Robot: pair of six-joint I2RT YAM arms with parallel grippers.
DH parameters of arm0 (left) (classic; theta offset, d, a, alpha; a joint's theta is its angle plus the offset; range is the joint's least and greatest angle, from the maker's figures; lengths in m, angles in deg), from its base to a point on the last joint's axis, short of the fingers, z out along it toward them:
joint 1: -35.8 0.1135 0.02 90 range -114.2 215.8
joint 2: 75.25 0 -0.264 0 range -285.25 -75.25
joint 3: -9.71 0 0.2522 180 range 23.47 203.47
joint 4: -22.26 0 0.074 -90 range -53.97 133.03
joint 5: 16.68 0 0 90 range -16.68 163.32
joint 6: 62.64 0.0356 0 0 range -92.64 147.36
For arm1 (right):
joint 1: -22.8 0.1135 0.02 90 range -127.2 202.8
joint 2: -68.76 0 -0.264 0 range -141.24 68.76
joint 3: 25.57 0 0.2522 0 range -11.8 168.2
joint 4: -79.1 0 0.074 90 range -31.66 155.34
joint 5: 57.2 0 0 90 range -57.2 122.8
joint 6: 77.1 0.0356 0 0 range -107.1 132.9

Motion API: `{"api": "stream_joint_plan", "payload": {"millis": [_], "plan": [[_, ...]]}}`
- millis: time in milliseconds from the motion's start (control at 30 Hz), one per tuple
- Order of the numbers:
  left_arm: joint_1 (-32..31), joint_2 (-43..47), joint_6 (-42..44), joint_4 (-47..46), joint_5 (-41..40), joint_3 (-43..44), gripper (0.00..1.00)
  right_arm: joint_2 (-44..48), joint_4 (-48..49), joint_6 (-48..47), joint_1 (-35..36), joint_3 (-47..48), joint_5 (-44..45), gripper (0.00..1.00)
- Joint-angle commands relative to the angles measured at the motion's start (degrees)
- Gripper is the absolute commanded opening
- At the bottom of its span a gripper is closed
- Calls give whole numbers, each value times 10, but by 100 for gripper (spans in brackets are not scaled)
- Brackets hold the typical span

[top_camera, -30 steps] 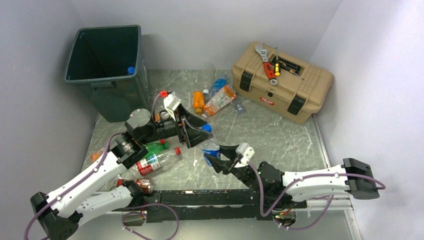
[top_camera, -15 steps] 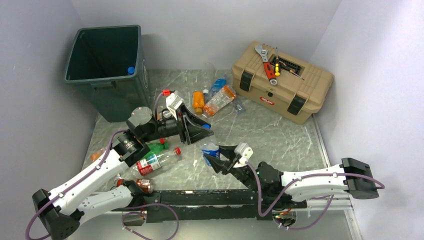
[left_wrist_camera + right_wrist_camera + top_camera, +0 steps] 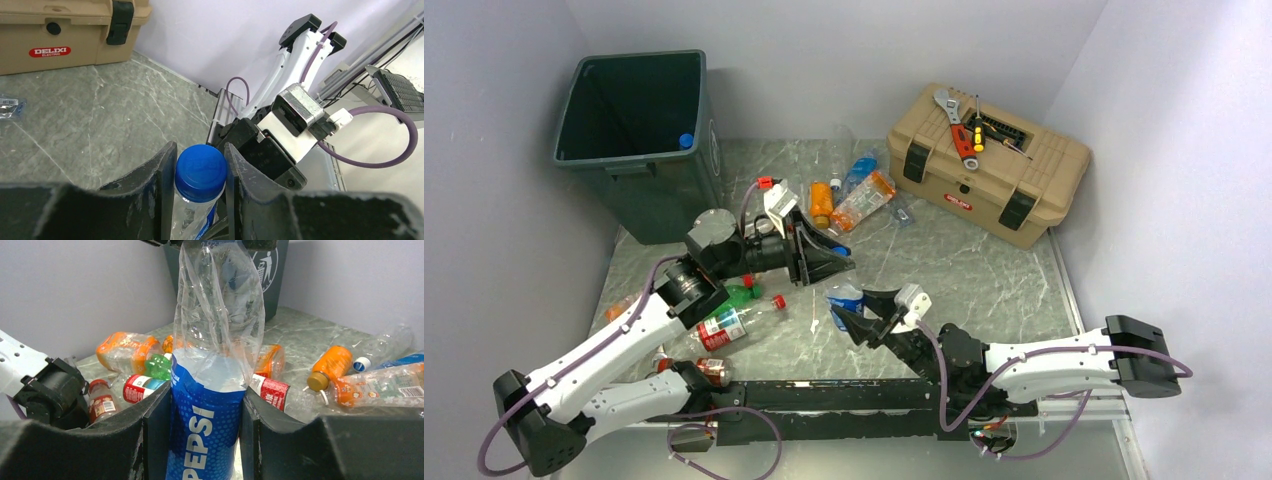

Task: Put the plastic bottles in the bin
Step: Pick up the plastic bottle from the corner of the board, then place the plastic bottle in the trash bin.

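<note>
The left pincer (image 3: pixel 838 256) is clenched on the blue cap (image 3: pixel 201 172) of a Pepsi bottle (image 3: pixel 202 430), with a finger pressed to each side of the cap. The right pincer (image 3: pixel 206 392) grasps the same bottle lower down, its fingers tight against the blue label. The crumpled clear upper half rises from between them toward the left pincer. Both arms hold this one bottle outside the bin (image 3: pixel 629 163), in front of it and off toward its toolbox side, well apart from its rim. Whether the bottle's base touches the bench (image 3: pixel 984 270) cannot be told.

The bin stands upright and open. A blue bottle top (image 3: pixel 686 141) shows inside it, against the wall nearest the toolbox (image 3: pixel 989 165).

In front of the bin, beside the left arm, a green bottle (image 3: pixel 739 293) and a red-labelled bottle (image 3: pixel 724 328) lie on the bench, touching or nearly so. Farther in front of the bin, another red-labelled one (image 3: pixel 714 372) lies by the arm bases. Between the bin and the toolbox lies a loose cluster: an orange bottle (image 3: pixel 822 203), a clear bottle with an orange label (image 3: pixel 864 200) and a blue-labelled one (image 3: pixel 860 170).

The toolbox is closed and well apart from the bin. A wrench (image 3: pixel 949 110) and a screwdriver (image 3: pixel 977 135) lie on its lid.
</note>
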Motion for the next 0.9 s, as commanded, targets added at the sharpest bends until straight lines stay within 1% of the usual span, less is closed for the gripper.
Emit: {"api": "stream_joint_plan", "payload": {"millis": [0,67,100,133,233,267,300,367,433,533,633,700,767,833,867], "plan": [[-11,-4,10,22,-3,32,0,1,9,22,2,33,15,23],[-11,10,27,45,-33,39,0,10,-46,41,2,49,23,57],[-11,17,40,65,-57,47,0,18,-77,49,2,59,27,83],[-11,25,54,86,-85,57,0,25,-107,70,2,68,31,99],[-11,40,109,177,-170,110,0,61,-187,101,2,92,26,100],[-11,40,134,206,-211,151,0,75,-219,108,2,103,18,100],[-11,36,160,228,-234,175,0,89,-263,114,1,121,10,100],[-11,21,220,287,-320,267,0,112,-345,130,-1,161,6,100],[-11,2,281,304,-406,339,0,134,-404,142,-2,189,-1,100],[-11,-24,381,257,-513,413,0,166,-436,152,-4,192,-8,100],[-11,-56,485,157,-596,457,0,197,-421,158,-4,152,22,100],[-10,-96,561,105,-619,493,0,215,-410,168,-5,127,43,100],[-6,-145,617,81,-635,544,0,232,-399,173,-6,104,53,100],[24,-202,638,97,-635,608,0,240,-397,180,-8,89,57,100],[58,-228,619,122,-620,645,0,241,-398,183,-8,85,56,100]]}}
